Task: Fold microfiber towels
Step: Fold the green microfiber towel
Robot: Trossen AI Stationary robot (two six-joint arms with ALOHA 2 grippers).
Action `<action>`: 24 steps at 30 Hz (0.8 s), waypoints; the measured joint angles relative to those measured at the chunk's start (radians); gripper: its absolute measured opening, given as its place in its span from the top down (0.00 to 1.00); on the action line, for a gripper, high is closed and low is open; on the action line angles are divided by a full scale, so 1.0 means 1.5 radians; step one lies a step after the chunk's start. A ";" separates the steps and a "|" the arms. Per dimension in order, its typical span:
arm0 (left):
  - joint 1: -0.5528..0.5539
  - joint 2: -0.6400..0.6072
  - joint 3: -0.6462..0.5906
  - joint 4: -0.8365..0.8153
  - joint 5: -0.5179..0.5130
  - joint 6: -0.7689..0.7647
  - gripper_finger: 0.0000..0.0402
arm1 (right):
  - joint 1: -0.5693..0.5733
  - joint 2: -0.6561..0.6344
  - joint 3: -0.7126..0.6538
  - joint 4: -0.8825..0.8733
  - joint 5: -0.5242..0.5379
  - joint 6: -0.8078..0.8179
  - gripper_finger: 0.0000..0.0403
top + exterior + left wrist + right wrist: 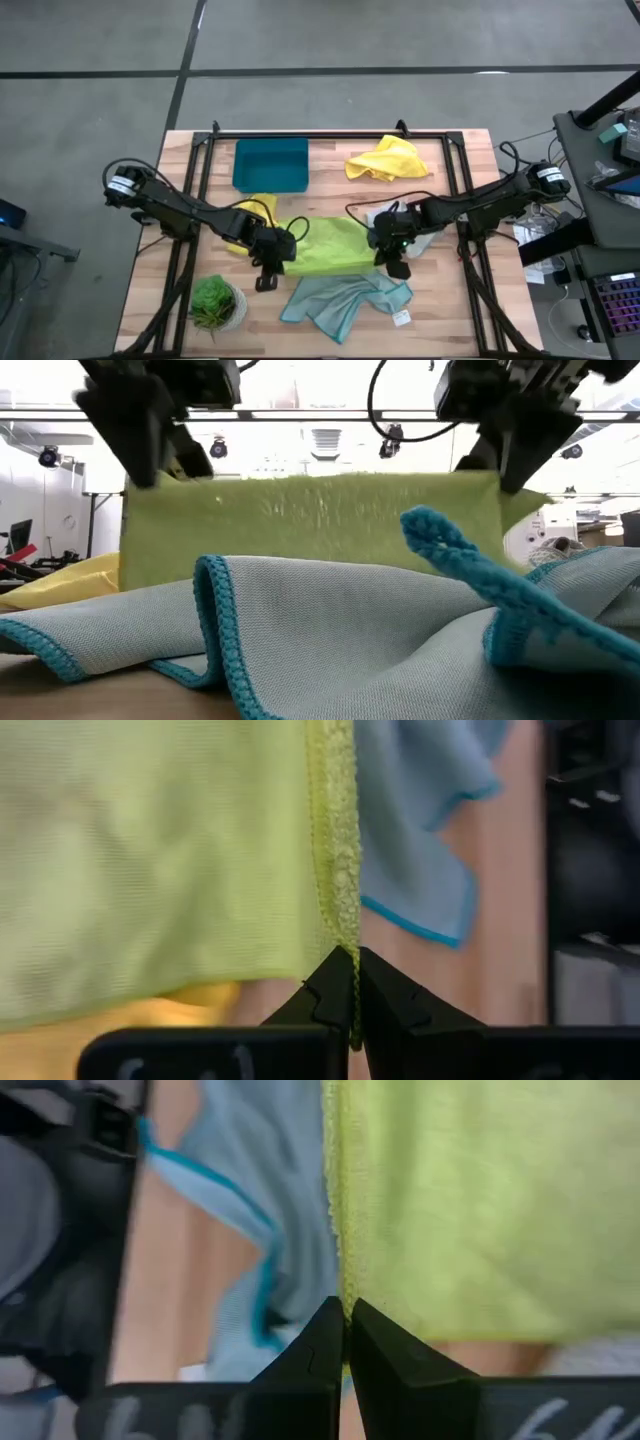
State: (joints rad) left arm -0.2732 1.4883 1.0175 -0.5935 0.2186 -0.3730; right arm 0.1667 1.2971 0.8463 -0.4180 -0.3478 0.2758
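Observation:
A lime green microfiber towel [330, 245] is stretched between my two grippers over the table's middle. My left gripper [268, 264] is shut on its left end and my right gripper [393, 256] on its right end. In the low view the towel [310, 525] hangs as a flat sheet, with its lower part hidden behind a light blue towel [345, 300]. That blue towel lies crumpled on the table near the front edge. One yellow towel [388, 158] lies at the far right. Another yellow one [255, 212] lies under my left arm, and a pale grey one [405, 225] under my right arm. My left gripper pinches the lime towel's hemmed edge [343, 935] between its two fingertips, at the upper left corner [140, 485]. The fingers slant down from the left. The towel hangs below them, its top edge drawn straight toward the other gripper. My right gripper pinches the hemmed edge [338, 1290] of the lime towel between its two fingertips, at the upper right corner [492, 482]. Its fingers slant down from the right. The cloth hangs below them, with the top edge straight.
A teal tray [270, 165] stands at the far side, left of centre. A small potted plant [215, 303] stands at the near left corner. A black frame [330, 137] runs along the table's far edge and sides.

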 joint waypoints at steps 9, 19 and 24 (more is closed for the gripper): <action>0.063 0.003 -0.008 -0.021 -0.097 0.051 1.00 | -0.042 0.029 0.000 -0.038 0.108 -0.030 0.98; 0.105 0.004 -0.008 -0.066 -0.179 0.073 1.00 | -0.089 0.046 0.006 -0.031 0.148 -0.066 0.98; 0.113 0.004 -0.008 -0.066 -0.236 0.085 1.00 | -0.111 0.046 0.007 -0.033 0.172 -0.069 0.98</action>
State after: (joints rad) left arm -0.1033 1.4938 1.0050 -0.6930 -0.1357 -0.2458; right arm 0.0000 1.3655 0.8574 -0.4668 -0.0904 0.1721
